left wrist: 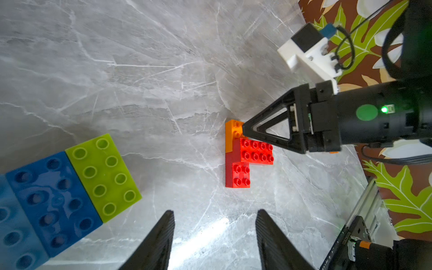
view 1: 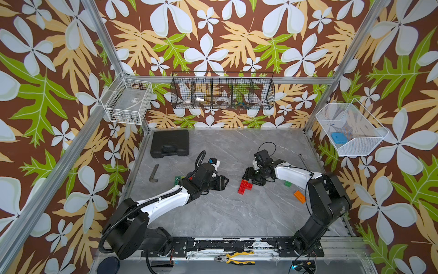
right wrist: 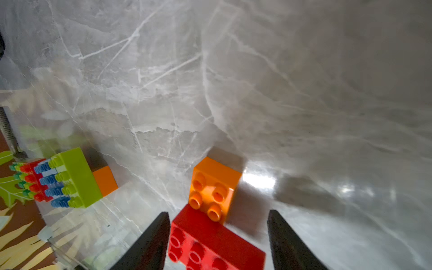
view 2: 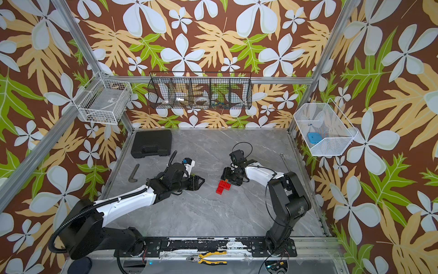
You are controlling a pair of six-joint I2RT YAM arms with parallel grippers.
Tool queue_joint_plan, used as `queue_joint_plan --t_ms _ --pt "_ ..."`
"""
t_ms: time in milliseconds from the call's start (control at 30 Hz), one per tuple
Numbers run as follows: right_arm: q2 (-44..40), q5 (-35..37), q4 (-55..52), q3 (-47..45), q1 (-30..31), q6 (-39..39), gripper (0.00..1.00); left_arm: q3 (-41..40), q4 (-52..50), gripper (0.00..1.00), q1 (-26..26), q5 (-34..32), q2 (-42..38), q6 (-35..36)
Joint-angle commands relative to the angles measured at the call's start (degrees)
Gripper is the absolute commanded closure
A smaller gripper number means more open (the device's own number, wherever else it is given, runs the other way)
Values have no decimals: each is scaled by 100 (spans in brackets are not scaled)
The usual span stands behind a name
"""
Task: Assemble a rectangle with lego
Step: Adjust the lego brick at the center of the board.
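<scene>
- Right gripper [right wrist: 218, 213]: jaws parted, nothing gripped. They straddle one end of the red bricks [right wrist: 210, 243]. The orange square brick [right wrist: 215, 184] touches that end.
- Left gripper [left wrist: 215, 211]: jaws parted and empty, at 9 o'clock of the cluster and pointing at it.
- The cluster lies near the table centre, with the orange piece at its 12 o'clock end.
- Step in hand, as you can judge it: the orange piece is set down and let go. The outline is a sideways T, not a rectangle.
- Next move: lift clear, then fetch a filler.
- Spares: green brick [view 1: 288, 183] and orange brick [view 1: 299, 196] at 4 o'clock, and the lime brick [left wrist: 102, 175] by the left arm.
- Align the studs squarely before you press.
</scene>
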Motion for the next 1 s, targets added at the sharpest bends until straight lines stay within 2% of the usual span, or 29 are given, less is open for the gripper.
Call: queue_joint_plan --t_ms 0,267,500,767,833,900,967 --pt "194 -253 260 165 6 106 35 -30 176 42 -7 -98 -50 -11" --pt "856 -637 107 765 177 -194 38 -84 84 43 -7 -214 -146 59" --pt "1369 -618 -450 1488 699 -690 40 -111 -63 43 -5 -388 -232 167" --pt "1268 -700 -1088 2054 843 -1379 41 -36 -222 42 77 -612 -344 369" --pt "877 -228 -1295 2132 699 -1506 39 80 -365 39 121 -836 -398 535" --pt "338 1027 -1724 2014 448 -1582 35 248 -525 35 130 -1371 -513 812" --pt "-247 2176 -2018 1479 31 -1499 31 352 -545 27 134 -2015 -658 1076"
